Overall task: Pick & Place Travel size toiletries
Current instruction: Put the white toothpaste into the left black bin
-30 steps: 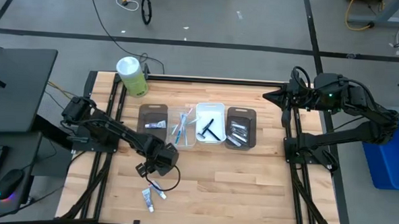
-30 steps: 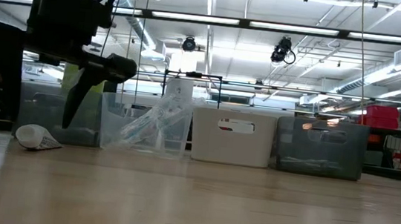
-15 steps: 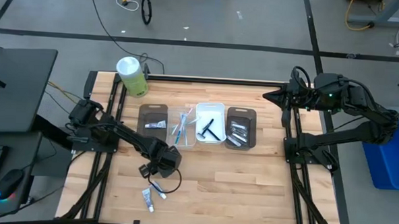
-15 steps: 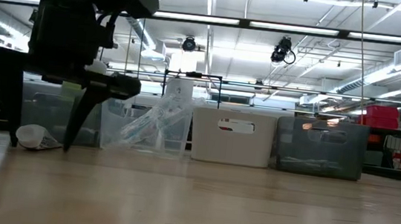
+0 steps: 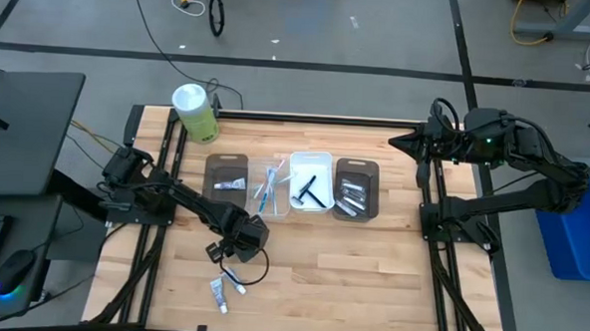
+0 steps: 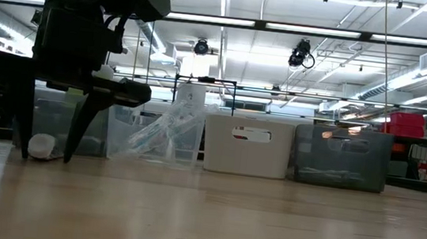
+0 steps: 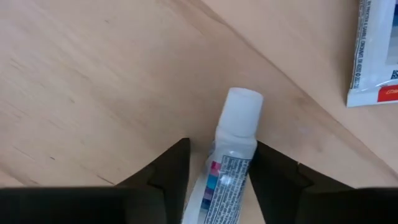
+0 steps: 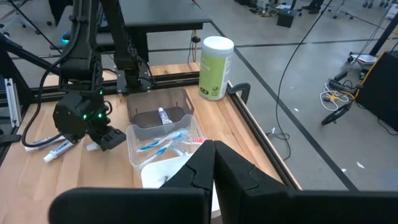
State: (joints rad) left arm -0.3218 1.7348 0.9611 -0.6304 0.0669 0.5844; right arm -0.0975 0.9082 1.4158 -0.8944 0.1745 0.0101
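My left gripper point(image 7: 222, 144) is open and low over the near left part of the table point(image 5: 223, 252). Its fingers stand on either side of a small toothpaste tube point(image 7: 231, 163), just behind the tube's white cap point(image 7: 242, 104). The tube lies flat on the wood. In the low view the fingertips point(image 6: 66, 156) reach down to the table around the cap point(image 6: 40, 147). A second tube point(image 7: 373, 53) lies close by. In the high view two tubes point(image 5: 232, 277) point(image 5: 218, 295) show just nearer than the gripper. My right gripper point(image 8: 214, 163) is shut and waits at the far right edge point(image 5: 401, 142).
Four trays stand in a row at mid-table: a dark one point(image 5: 226, 172) with a tube, a clear one point(image 5: 271, 189) with toothbrushes, a white one point(image 5: 311, 181) with black razors, and a dark one point(image 5: 355, 188) with silvery tubes. A green-white canister point(image 5: 196, 111) stands at the far left corner.
My left gripper has come down, with a small shift toward the table's right, until its open fingers stand at table height around the tube's cap end. The tubes have stayed where they lay.
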